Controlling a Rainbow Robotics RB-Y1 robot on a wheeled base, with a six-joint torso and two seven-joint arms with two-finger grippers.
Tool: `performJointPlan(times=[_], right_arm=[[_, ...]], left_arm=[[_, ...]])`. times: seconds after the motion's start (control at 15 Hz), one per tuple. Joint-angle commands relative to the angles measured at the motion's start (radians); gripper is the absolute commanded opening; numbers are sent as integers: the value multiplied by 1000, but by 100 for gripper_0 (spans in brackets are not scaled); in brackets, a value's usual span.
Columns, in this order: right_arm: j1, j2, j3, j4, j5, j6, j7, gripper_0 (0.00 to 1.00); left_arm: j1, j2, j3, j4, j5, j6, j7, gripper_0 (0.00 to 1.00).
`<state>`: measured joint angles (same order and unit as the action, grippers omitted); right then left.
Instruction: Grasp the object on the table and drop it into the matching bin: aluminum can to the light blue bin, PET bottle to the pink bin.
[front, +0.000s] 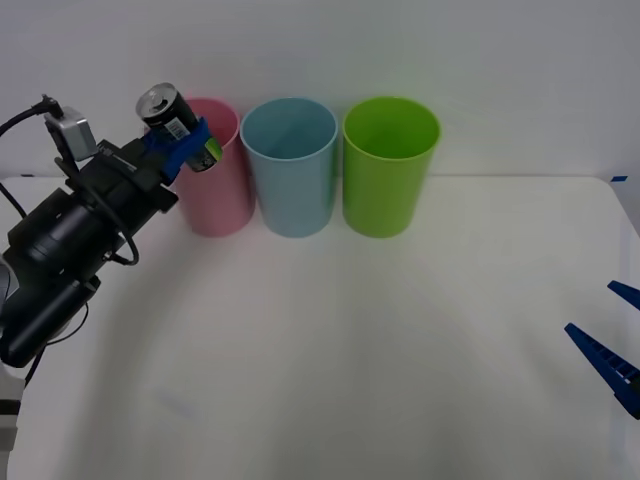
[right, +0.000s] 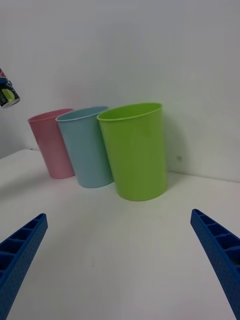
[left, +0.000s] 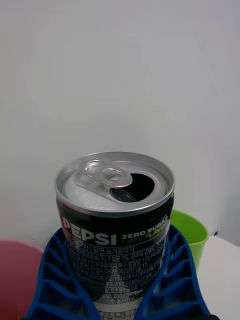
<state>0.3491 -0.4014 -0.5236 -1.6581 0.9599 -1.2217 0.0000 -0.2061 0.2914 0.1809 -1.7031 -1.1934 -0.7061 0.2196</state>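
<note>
While the right gripper (front: 612, 352) sat parked low at the near right edge of the tabletop (front: 400, 340), its blue fingers (right: 22, 250) spread wide on nothing, the work was all on the left. Farther back, the left gripper (front: 183, 148) was pinching the aluminum can (front: 172, 118) by its dark label, lifted well clear of the tabletop and tilted, with the opened top and pull tab (left: 102, 173) in plain view. The can hung in front and to the left of the pink bin (front: 222, 190), not over the light blue bin (front: 291, 170) just beside it, with the lime green bin (front: 388, 170) next along. The main risk was probably a release here: the can would fall onto the tabletop, outside all 3 bins. A tilted can might also clip a rim and bounce out.
</note>
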Motion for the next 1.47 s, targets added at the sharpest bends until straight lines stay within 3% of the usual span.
performJointPlan(times=[0.07,0.87,1.47], right_arm=[[0,0,0,0,0,0,0,100],[0,0,0,0,0,0,0,100],[0,0,0,0,0,0,0,100]], left_arm=[[-52,0,-37,20,-35,56,15,0],[-365,-1,-121,346,-107,125,10,1],[-501,-1,-158,464,-175,201,0,1]])
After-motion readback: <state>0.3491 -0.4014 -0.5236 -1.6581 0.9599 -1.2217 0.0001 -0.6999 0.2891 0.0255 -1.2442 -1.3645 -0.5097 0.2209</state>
